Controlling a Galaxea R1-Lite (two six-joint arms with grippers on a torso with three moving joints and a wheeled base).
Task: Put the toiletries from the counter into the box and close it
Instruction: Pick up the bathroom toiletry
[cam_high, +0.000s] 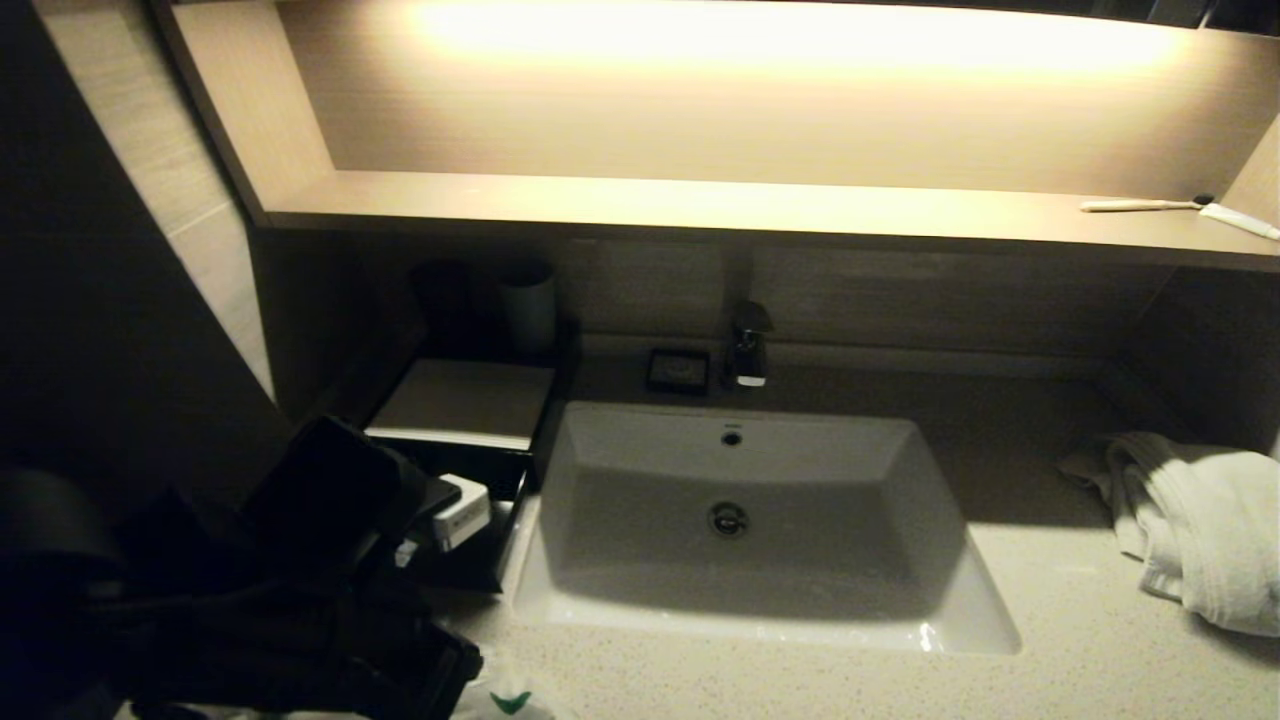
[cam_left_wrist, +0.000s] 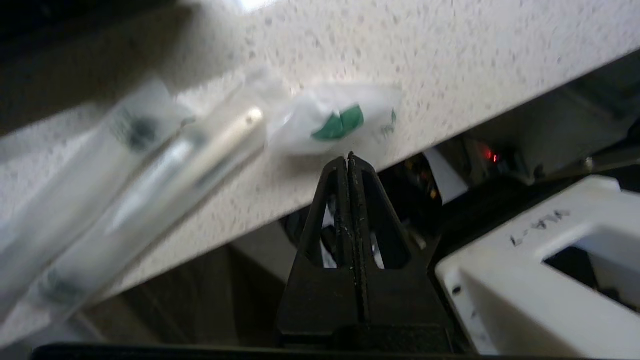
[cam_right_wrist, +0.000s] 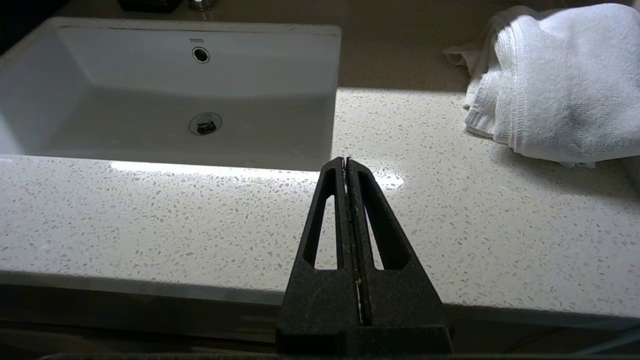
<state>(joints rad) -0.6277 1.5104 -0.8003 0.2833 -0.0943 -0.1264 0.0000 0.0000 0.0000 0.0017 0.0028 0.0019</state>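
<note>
A clear-wrapped white sachet with a green mark lies on the speckled counter near its front edge. It also shows at the bottom of the head view. Long slim wrapped sticks lie beside it. My left gripper is shut and empty, its tips just short of the sachet. My left arm covers part of the black box, whose drawer stands pulled out. My right gripper is shut and empty, high over the counter's front edge to the right of the basin.
The white basin fills the counter's middle. A crumpled white towel lies at the right. A pale cup, a small black dish and the faucet stand at the back. A toothbrush lies on the lit shelf.
</note>
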